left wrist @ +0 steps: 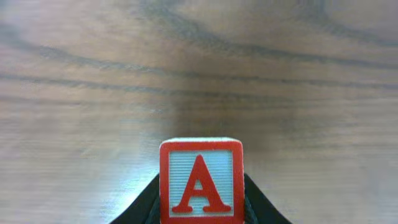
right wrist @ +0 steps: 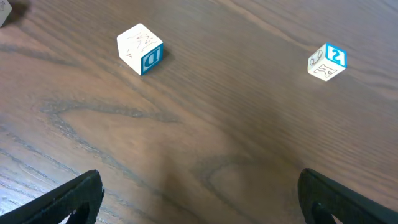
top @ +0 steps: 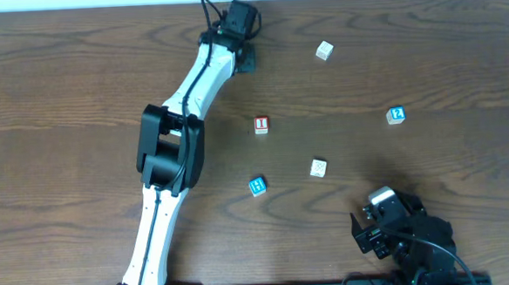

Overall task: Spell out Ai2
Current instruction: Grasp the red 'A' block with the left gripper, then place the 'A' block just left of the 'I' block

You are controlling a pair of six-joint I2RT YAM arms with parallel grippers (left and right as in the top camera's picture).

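My left gripper [top: 246, 54] is at the far edge of the table and is shut on a red-bordered block with a red letter A [left wrist: 200, 182], held close above the wood. The gripper hides that block in the overhead view. A red block with an I-like letter [top: 261, 125] lies mid-table. A blue-and-white block with a 2 [top: 396, 115] lies to the right, and it also shows in the right wrist view [right wrist: 327, 62]. My right gripper [right wrist: 199, 193] is open and empty over bare wood at the near right [top: 389, 218].
A white block with a blue D [right wrist: 140, 48] lies mid-table [top: 318, 168]. A blue block [top: 257, 186] lies left of it. Another white block [top: 323, 50] sits at the far right of my left gripper.
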